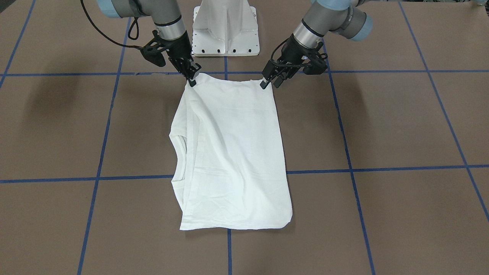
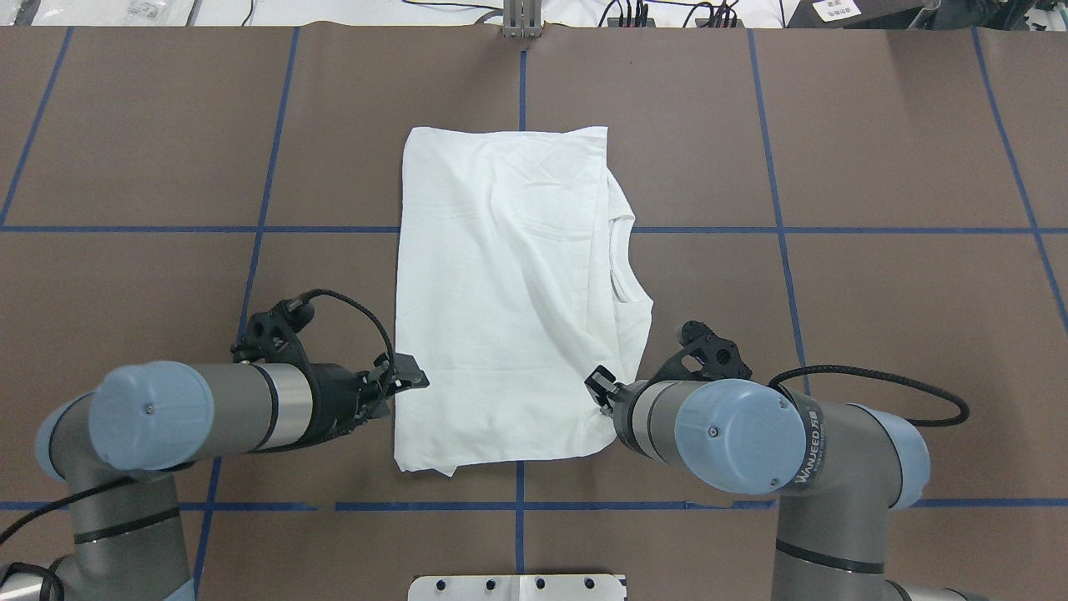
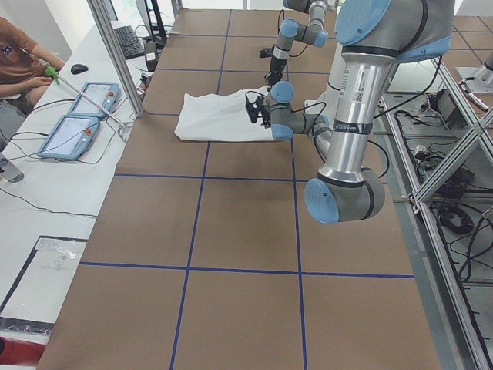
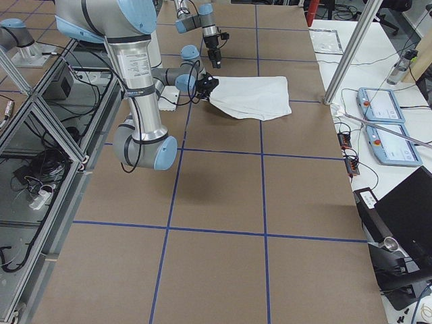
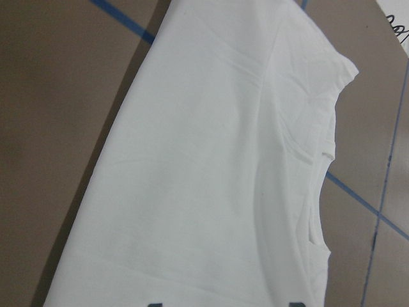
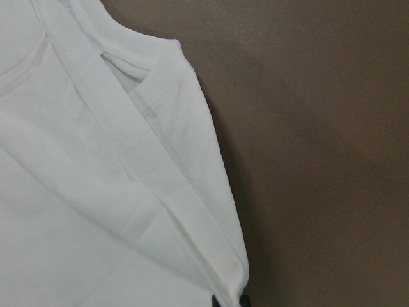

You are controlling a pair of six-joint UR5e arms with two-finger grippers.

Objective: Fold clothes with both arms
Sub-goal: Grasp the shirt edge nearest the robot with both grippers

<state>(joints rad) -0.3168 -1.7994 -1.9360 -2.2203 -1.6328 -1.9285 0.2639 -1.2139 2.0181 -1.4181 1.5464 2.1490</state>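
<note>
Front view: white T-shirt point(image 1: 233, 152) flat mid-table, already folded to a long rectangle, no sleeves showing, collar point(image 1: 178, 156) peeking out along the edge on the robot's right. Right gripper point(image 1: 192, 78) narrow, pinched on one robot-side corner. Left gripper point(image 1: 269, 82) at the other robot-side corner, spread, no clamp evident. Overhead: same layout, both grippers at the end nearest the white pedestal base point(image 2: 517, 587), far end free on the table. Left and right side views: shirt between the two arms, too small to judge either pincer. Left wrist: left fingertips point(image 5: 295, 304) wide apart at the bottom edge with cloth across the gap, so open. Right wrist: right fingertips point(image 6: 217, 300) close together on the shirt corner, so gripping. Judgement: first folds done, at least one crosswise fold left, likely near end over to far end, and no left grip yet. Surface: brown table point(image 1: 401, 126) with blue tape grid point(image 1: 382, 168). Room: side bench with teach pendants point(image 3: 73, 131), aluminium post point(image 3: 115, 62), a person point(image 3: 19, 54) seated at the bench.
</note>
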